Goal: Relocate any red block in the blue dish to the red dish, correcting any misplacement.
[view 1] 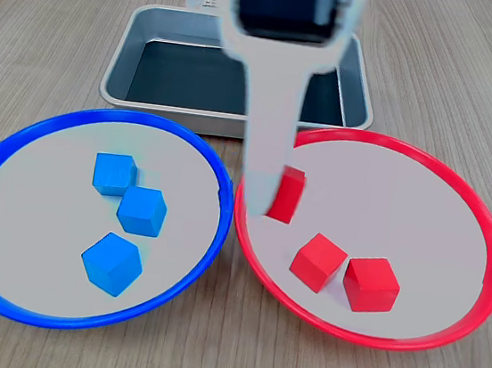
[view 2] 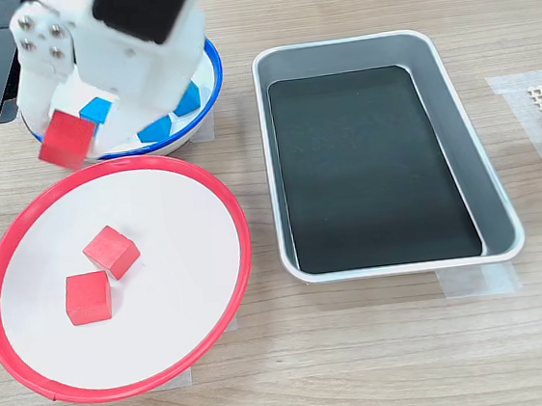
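A white robot arm carries a red block (view 1: pixel 287 194) in its hand (view 1: pixel 273 196), gripped between the fingers and held in the air over the left edge of the red dish (view 1: pixel 461 188), just past the point where its rim meets the blue dish (view 1: pixel 19 134). The step in hand appears to be the carry-over: the block is out of the blue dish but not yet set down. The next move likely calls for travelling a little further over the red dish's pale inside, lowering, and opening the fingers over a bare patch so the block does not land on the two red blocks (view 1: pixel 345 272) already lying side by side there. The carried block is a small, plain, bright red cube with crisp edges, tilted slightly in the grip; in the second exterior view it (view 2: pixel 66 139) hangs above the gap between the two dishes. The blue dish now holds only three blue cubes (view 1: pixel 125 222), clustered near its centre. A rectangular steel tray (view 1: pixel 359 81) with a dark liner sits behind the dishes on the wooden bench (view 1: pixel 476 69).
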Robot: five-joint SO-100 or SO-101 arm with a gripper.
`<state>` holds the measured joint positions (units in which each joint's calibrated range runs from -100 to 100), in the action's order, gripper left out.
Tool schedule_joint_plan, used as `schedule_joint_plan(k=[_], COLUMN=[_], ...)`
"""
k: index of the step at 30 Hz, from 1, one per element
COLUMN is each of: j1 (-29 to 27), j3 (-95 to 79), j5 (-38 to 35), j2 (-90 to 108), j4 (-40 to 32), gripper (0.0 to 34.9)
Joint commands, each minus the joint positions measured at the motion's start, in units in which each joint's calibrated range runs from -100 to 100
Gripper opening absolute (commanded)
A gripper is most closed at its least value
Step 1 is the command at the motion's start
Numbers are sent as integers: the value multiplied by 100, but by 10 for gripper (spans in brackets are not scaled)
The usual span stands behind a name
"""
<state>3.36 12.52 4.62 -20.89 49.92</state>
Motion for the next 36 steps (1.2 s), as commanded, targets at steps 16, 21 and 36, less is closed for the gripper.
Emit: schedule_joint_plan(k=[16,21,36], j1=[1146,1071,911], j3=[-1384,-1284,-929], j5=[-322,-361,-459], j2=[276,-14,-474], j4=[-770,-885,-844], gripper=[4,4,61])
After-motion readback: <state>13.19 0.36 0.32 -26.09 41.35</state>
